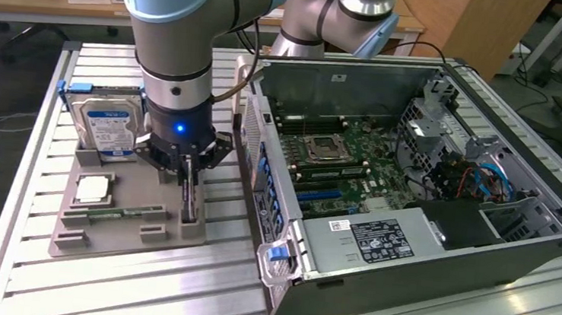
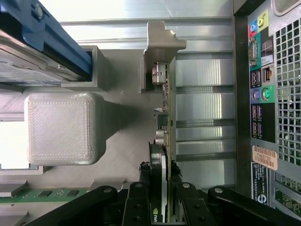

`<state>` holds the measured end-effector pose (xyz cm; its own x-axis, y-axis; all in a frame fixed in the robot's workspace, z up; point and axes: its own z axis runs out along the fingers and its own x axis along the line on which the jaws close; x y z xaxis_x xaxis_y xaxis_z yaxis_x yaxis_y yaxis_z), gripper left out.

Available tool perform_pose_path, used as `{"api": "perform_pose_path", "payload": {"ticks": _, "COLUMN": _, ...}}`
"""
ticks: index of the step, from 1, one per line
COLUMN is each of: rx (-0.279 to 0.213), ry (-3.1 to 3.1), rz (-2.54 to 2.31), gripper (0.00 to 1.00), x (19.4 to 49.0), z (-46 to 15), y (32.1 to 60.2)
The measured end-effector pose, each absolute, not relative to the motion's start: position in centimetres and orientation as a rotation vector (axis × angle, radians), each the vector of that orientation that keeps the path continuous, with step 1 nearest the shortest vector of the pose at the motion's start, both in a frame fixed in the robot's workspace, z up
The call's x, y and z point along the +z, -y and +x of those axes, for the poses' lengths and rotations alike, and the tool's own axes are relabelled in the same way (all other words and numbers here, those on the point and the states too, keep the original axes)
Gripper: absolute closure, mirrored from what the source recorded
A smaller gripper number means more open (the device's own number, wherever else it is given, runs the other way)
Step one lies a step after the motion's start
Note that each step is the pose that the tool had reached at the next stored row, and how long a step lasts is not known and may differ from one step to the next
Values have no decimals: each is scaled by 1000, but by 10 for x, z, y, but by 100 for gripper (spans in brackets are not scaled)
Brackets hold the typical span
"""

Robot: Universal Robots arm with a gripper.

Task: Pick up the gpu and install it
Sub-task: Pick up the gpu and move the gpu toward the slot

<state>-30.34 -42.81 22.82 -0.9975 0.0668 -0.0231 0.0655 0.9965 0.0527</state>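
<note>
The gpu (image 1: 191, 199) stands on edge in a slot at the exterior view's right side of the grey holder tray (image 1: 116, 236). My gripper (image 1: 190, 171) reaches straight down onto it. In the wrist view the gpu (image 2: 164, 110) shows edge-on, a thin green board with small parts and a silver bracket at its far end. My gripper (image 2: 160, 190) has its black fingers (image 2: 141, 188) pressed against both faces of the card, shut on it. The card still sits in its slot.
The tray also holds a silver hard drive (image 1: 107, 123) with a blue-white label, a processor (image 1: 93, 189) and a memory stick (image 1: 126, 211). The open computer case (image 1: 517, 247) lies just right of the tray, motherboard (image 1: 337, 162) exposed. Its rear ports (image 2: 261, 94) are close beside the gpu.
</note>
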Motion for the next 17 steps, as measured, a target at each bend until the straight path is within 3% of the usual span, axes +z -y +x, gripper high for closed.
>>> {"api": "perform_pose_path", "payload": {"ticks": 17, "rx": 81, "ry": -3114, "rz": 103, "gripper": 73, "x": 239, "z": -303, "y": 428}}
